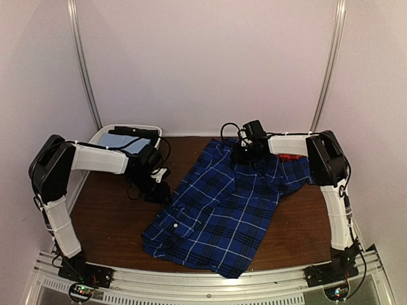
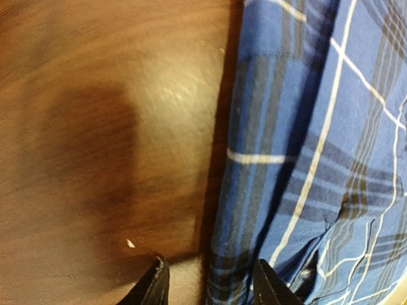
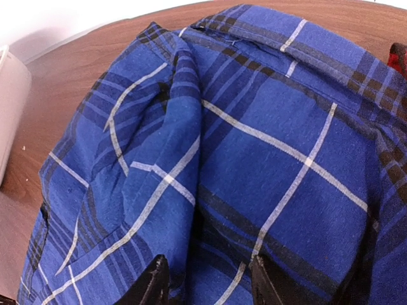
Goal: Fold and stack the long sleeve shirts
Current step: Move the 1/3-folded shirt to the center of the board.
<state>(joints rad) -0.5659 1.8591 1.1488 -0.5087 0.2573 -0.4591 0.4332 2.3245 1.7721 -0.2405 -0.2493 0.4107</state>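
**A:** Count with me: two arms, two shirts. The blue plaid shirt [image 1: 219,210] is spread across the wooden table [image 1: 108,222]. Only a sliver of the red shirt [image 1: 291,156] peeks out from under its far right corner.

**B:** And one container, the white bin [image 1: 102,135] at the far left corner. A light blue cloth [image 1: 117,141] lies inside. Something black [image 1: 133,133] rests across the bin's far side, too small to identify.

**A:** Which way does the blue one lie?

**B:** Its long axis runs from the far side of the table down to the near edge, slanting slightly left as it comes. The wide near end almost reaches the table's front rail. The far end, with what looks like a collar band, sits under the right arm.

**A:** Right gripper [image 1: 245,152] is over that far end. From its wrist camera the jaws stand apart, with bunched blue plaid filling the space between and a ridge of cloth running up the middle.

**B:** Nothing pinched that I can see. The left gripper [image 1: 158,189] is low at the shirt's left edge, roughly halfway along.

**A:** Its wrist view agrees. The jaws are spread, one finger [image 2: 152,286] over bare wood and the other over plaid, so the shirt's edge runs up between them. Released, not gripping.
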